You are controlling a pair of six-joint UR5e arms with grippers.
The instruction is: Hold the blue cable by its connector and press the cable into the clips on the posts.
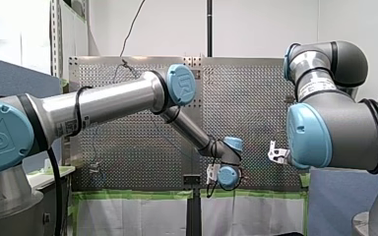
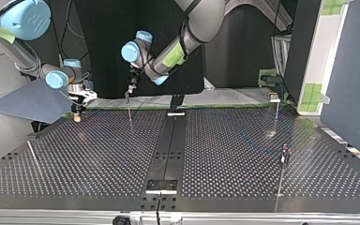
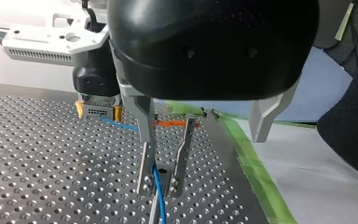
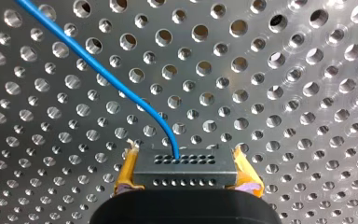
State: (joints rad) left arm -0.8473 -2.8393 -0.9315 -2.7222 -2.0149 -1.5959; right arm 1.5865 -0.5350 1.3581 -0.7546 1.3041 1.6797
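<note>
Perforated table point(image 4: 284, 93) lies under the blue cable point(image 4: 121, 88), its connector point(image 4: 185, 165) clamped by my right gripper point(image 4: 186, 175) between yellow pads point(image 4: 127, 170), near the top view's far left. The cable runs on between the prongs of a clip point(image 3: 182, 156), under my left gripper point(image 3: 203, 137), whose fingers stand wide apart.

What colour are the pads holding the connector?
Yellow, both pads; the right wrist view shows them best, either side of the dark connector.
</note>
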